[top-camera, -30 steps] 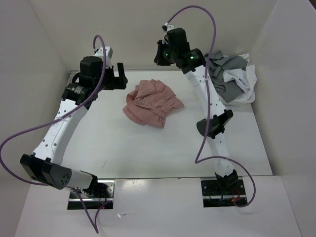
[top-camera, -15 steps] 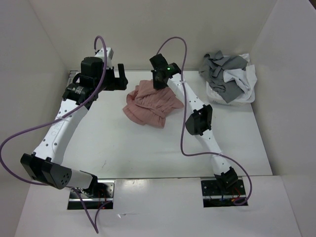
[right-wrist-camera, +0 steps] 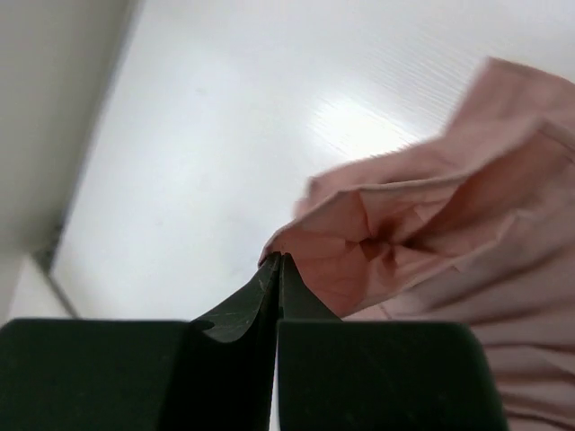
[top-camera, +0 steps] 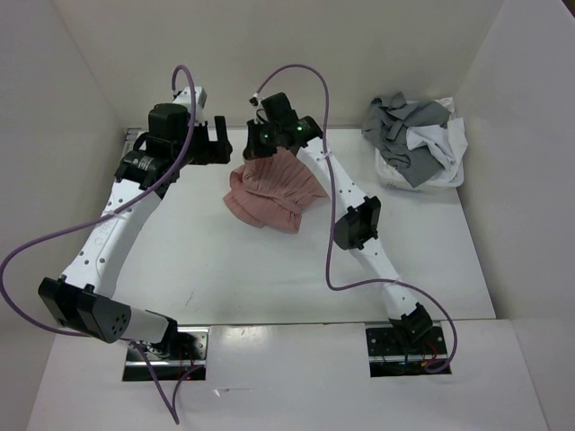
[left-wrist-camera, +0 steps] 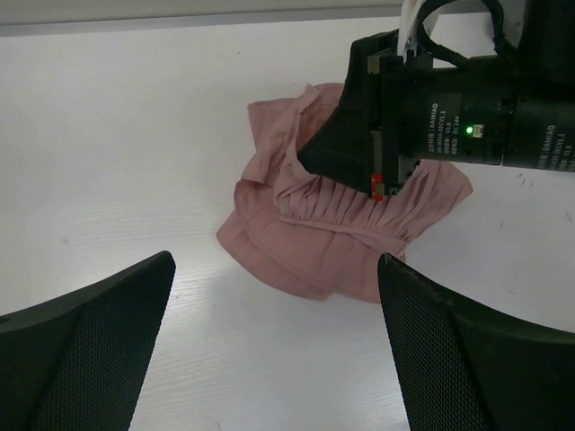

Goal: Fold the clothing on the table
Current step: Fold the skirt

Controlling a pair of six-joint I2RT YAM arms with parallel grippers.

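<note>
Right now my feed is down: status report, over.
Left end effector open, clear of the clothing. Right end effector shut on the clothing's far edge. Grey and white garments heaped far right, nothing in the way.

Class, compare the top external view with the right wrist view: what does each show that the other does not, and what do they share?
Only the top external view shows the left claw, open beside the pink garment, and a pile of grey and white clothes in the far right corner. Only the right wrist view shows the right claw up close, its tips shut on an edge of the fabric. Both show the pink garment and the white table.
</note>
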